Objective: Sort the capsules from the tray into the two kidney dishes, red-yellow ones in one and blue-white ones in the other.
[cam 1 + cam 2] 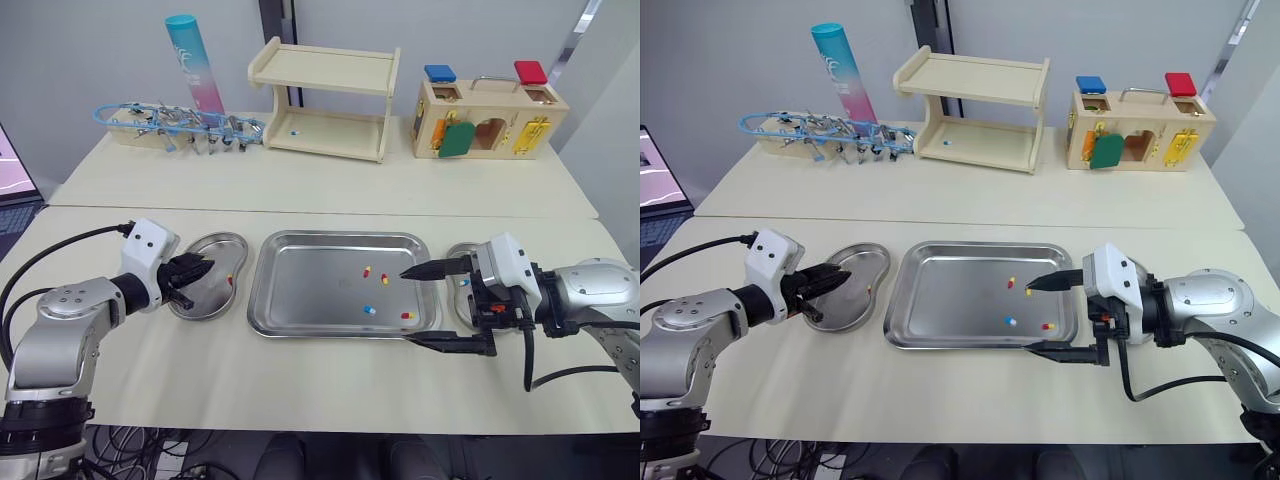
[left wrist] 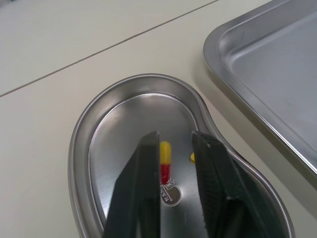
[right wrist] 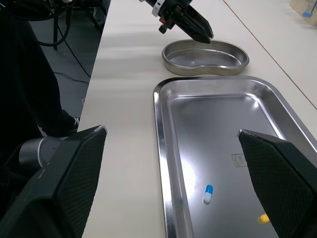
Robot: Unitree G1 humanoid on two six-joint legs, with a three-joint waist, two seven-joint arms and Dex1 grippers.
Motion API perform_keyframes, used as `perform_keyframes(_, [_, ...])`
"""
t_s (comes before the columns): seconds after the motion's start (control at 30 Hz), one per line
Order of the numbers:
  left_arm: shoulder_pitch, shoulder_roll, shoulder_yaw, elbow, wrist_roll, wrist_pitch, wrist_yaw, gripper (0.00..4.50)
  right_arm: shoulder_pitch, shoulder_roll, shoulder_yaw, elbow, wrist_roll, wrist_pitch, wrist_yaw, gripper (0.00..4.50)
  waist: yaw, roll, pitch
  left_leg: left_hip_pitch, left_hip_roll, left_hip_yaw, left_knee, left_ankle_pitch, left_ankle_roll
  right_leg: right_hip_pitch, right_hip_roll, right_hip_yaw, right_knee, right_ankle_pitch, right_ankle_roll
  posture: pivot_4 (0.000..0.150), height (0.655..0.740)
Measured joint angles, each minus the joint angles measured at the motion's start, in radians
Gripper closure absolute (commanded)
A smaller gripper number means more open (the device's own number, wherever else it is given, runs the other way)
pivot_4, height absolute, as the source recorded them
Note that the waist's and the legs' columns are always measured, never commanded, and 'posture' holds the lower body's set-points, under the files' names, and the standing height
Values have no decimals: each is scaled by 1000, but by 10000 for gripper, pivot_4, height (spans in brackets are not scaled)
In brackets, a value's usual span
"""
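The steel tray point(image 1: 300, 320) lies in the middle of the table with several capsules: two red-yellow ones point(image 1: 367, 270) side by side, a blue-white one point(image 1: 369, 309) and a red-yellow one point(image 1: 407, 316). My left gripper point(image 1: 200, 268) hovers low over the left kidney dish point(image 1: 215, 245), slightly open. A red-yellow capsule point(image 2: 165, 159) shows between its fingers against the dish floor, and a second yellow bit point(image 2: 192, 157) lies beside it. My right gripper point(image 1: 430, 305) is wide open over the tray's right edge, straddling the near-right corner. The right kidney dish point(image 1: 460, 250) holds a blue-white capsule point(image 1: 464, 282).
Along the back of the table stand a rack of tools point(image 1: 180, 125), a tall blue-pink tube point(image 1: 195, 62), a wooden two-tier shelf point(image 1: 325, 100) with a small blue item on its lower level, and a wooden lock box point(image 1: 488, 120). A seam crosses the table behind the tray.
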Motion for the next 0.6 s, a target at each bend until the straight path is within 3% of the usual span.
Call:
perform_keyframes(0.27, [43,18,69,-23,-53,12,-12,452,0,0,0,6,-10,-1,6,0,0,0,0,0,0,0,0,0,0,0,0,0,0,0,0,1500,7400])
perform_keyframes(0.6, [98,54,225,-53,-195,41,-77,452,12,0,-3,15,-31,-12,4,0,-1,0,0,0,0,0,-1,0,0,0,0,0,0,0,0,1500,7400])
